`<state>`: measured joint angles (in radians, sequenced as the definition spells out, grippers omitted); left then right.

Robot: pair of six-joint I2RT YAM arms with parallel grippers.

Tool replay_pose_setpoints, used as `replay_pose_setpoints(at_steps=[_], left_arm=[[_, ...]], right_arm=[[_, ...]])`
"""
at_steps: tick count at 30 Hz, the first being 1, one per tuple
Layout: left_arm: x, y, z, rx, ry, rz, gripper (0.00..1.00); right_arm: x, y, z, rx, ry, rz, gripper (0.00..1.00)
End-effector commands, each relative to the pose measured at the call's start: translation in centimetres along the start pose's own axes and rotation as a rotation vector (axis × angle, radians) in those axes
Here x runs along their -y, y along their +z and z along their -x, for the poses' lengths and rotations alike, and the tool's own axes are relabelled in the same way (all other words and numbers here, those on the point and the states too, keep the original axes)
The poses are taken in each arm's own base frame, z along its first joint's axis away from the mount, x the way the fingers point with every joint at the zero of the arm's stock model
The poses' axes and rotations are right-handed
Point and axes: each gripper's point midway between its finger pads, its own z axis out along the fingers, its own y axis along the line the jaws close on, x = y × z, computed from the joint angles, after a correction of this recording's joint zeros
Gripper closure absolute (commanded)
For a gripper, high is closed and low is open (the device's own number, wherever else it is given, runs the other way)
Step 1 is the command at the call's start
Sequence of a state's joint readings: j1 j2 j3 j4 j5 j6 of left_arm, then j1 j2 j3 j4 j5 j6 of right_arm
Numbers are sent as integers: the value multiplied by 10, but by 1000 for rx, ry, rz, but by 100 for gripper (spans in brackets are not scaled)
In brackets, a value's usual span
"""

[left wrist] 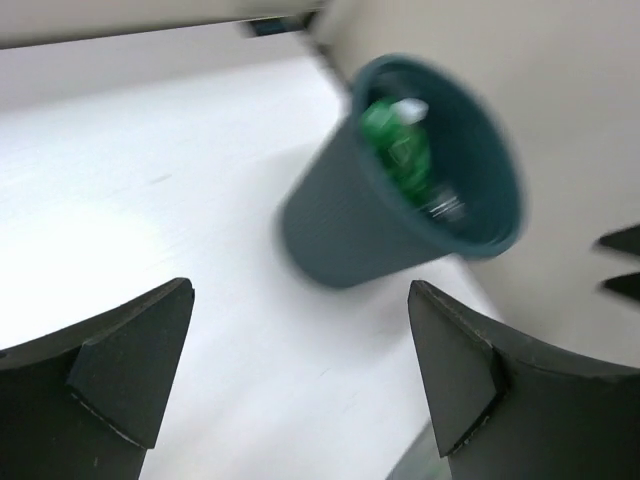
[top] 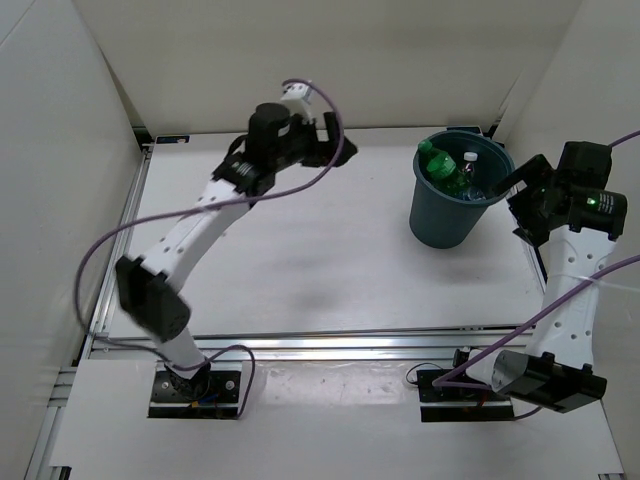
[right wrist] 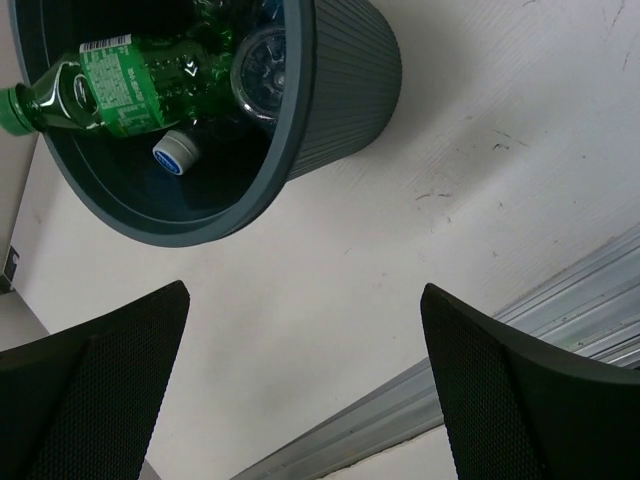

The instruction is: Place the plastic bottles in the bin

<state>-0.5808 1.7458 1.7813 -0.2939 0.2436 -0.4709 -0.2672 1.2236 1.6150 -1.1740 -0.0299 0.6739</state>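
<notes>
The dark teal bin [top: 445, 215] stands upright at the back right of the table. Inside it lie the green bottle [top: 440, 166] and clear bottles with white caps [top: 470, 158]. The right wrist view shows the bin [right wrist: 340, 90] with the green bottle [right wrist: 130, 80] and a clear bottle's white cap [right wrist: 172, 152] inside. The left wrist view shows the bin [left wrist: 350, 240], blurred, with the green bottle [left wrist: 398, 150] in it. My left gripper [top: 335, 135] is open and empty at the back middle. My right gripper [top: 520, 195] is open and empty just right of the bin.
White walls enclose the table on the left, back and right. A metal rail [top: 300, 345] runs along the table's near edge. Purple cables [top: 130, 240] loop from both arms.
</notes>
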Motion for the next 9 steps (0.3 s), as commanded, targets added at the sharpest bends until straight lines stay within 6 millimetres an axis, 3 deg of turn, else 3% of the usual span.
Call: replay_pose_setpoints(at_steps=[1,2,3,6,7,8,9], left_arm=[[-21,-104,22,122,234,292,0],[-55,-131,28,191,230,502,0],[-85,-145,0,156,236,619,0],[-136,-219,-3,276,185,910,0],[-157,-232,-27,250,185,993,0],[-162,-253,-26,314,141,1045,0],[-181,-282,-29,372,113,1192,0]], right_arm=[[-17,-5,14,36,2,65,0],[-17,-1,14,28,3,58,0],[-17,-1,14,28,3,58,0],[-16,2,13,26,3,57,0],[-15,4,10,11,-10,60,0],[-17,0,9,13,-11,73,0],[-18,0,8,6,-24,81,0]])
